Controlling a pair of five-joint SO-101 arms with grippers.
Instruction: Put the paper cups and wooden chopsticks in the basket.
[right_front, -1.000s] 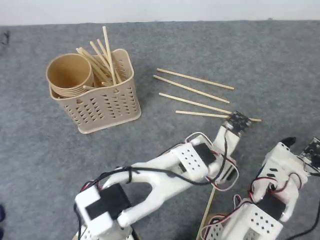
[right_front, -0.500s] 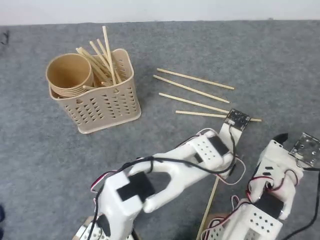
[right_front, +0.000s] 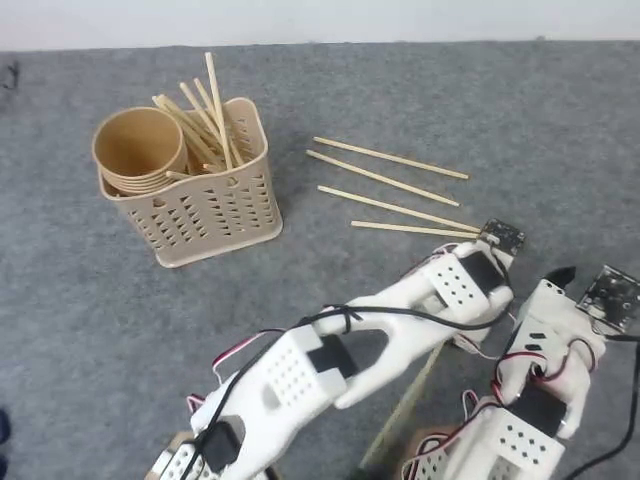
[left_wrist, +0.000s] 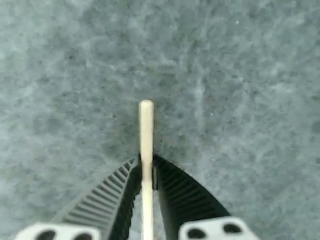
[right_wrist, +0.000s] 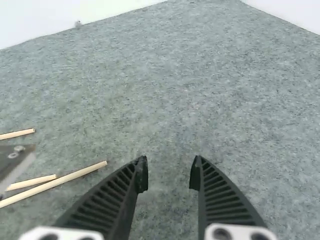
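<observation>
At 5 o'clock on the high view, your left gripper (left_wrist: 146, 165) is clamped on a wooden chopstick (left_wrist: 146, 125), its tip jutting over the grey carpet (right_front: 400, 90). Your right gripper (right_wrist: 168, 175), at 4 o'clock, has its jaws apart. Four loose chopsticks (right_front: 383, 178) lie toward 1 o'clock. Farthest, at 10 o'clock, the basket (right_front: 210, 215) holds stacked paper cups (right_front: 140, 145) and bundled chopsticks (right_front: 219, 110).

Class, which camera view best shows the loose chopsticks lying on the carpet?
The high view: all four loose chopsticks lie side by side on the carpet, near the basket. The right wrist view catches just three of their ends. The left wrist view has a held chopstick shut in the left gripper.
</observation>
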